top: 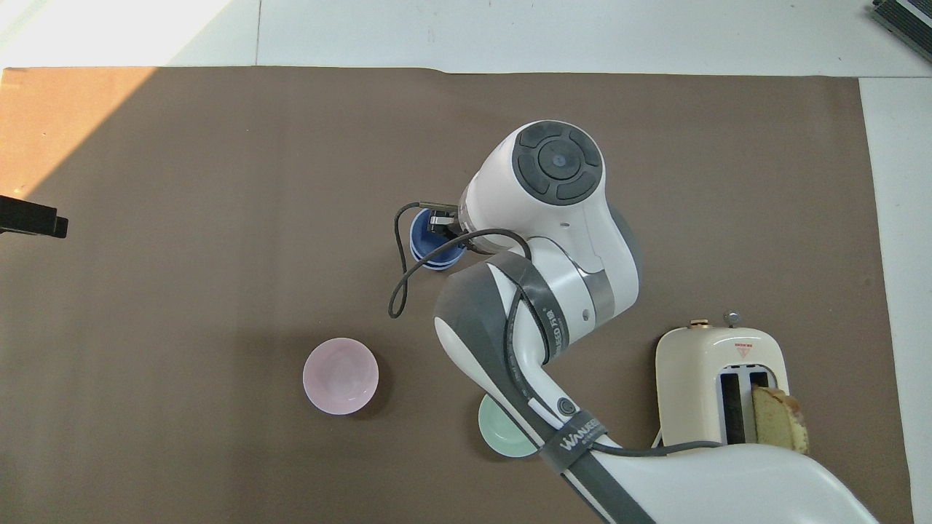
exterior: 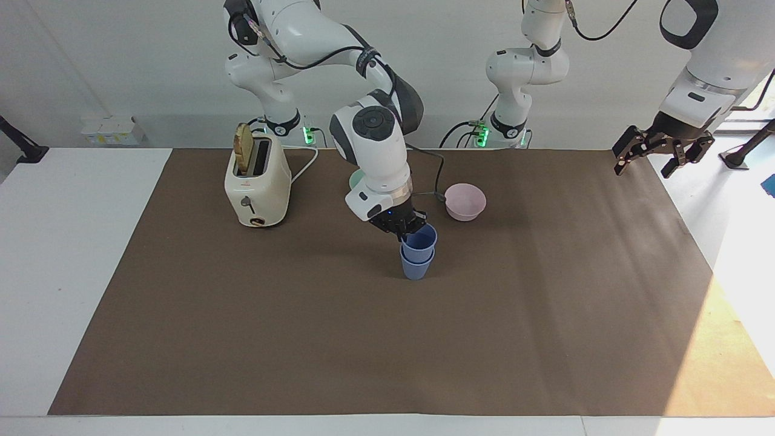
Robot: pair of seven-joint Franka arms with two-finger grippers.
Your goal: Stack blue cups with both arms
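Pink bowl [exterior: 465,201] flanks nested blue cups [exterior: 418,253]; right tool [exterior: 404,229] releases the upper; left tool [exterior: 660,154] gapes.

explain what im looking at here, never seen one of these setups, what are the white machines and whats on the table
These are two white robot arms with black claw grippers, seen at one moment by two cameras: one across the table facing the robots, one high above them looking down.

The right gripper is letting go of the rim of the upper blue cup, which sits partly inside the lower blue cup standing on the brown mat.

The left gripper waits in the air, open, over its own end of the table.

Also on the mat: a pink bowl, a teal bowl partly hidden under the right arm, and a cream toaster with a slice of bread in it.
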